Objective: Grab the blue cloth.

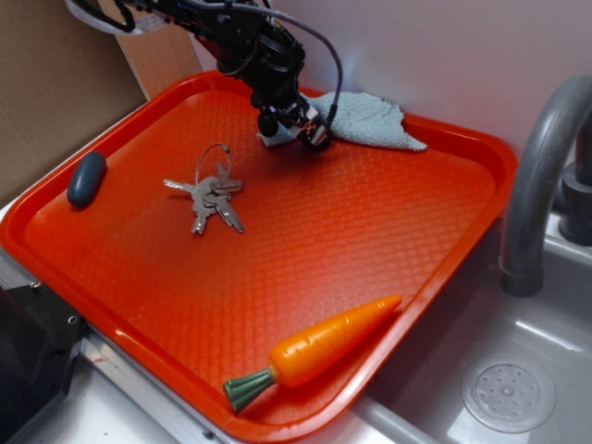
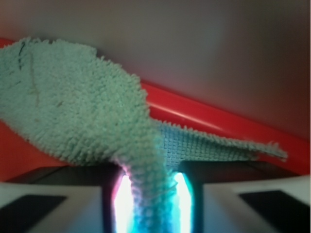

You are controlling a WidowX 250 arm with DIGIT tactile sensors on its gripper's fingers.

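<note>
Wrist view: nubby pale blue cloth (image 2: 87, 116) bunched, pinched between closed gripper (image 2: 148, 204) jaws.

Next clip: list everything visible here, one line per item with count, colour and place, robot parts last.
Pale blue-grey terry cloth: one, far edge of tray, one fold pinched between the fingers in the wrist view.
Orange plastic tray: one, fills the counter beside the sink.
Metal keys on a ring: one bunch, silver, tray's left-centre.
Dark blue-grey oval pebble-like object: one, on tray's left rim.
Toy carrot: one, orange with green stem, near edge.
Grey faucet: one, right.
Steel sink: one, lower right.
Black gripper: one, closed on the cloth.
</note>
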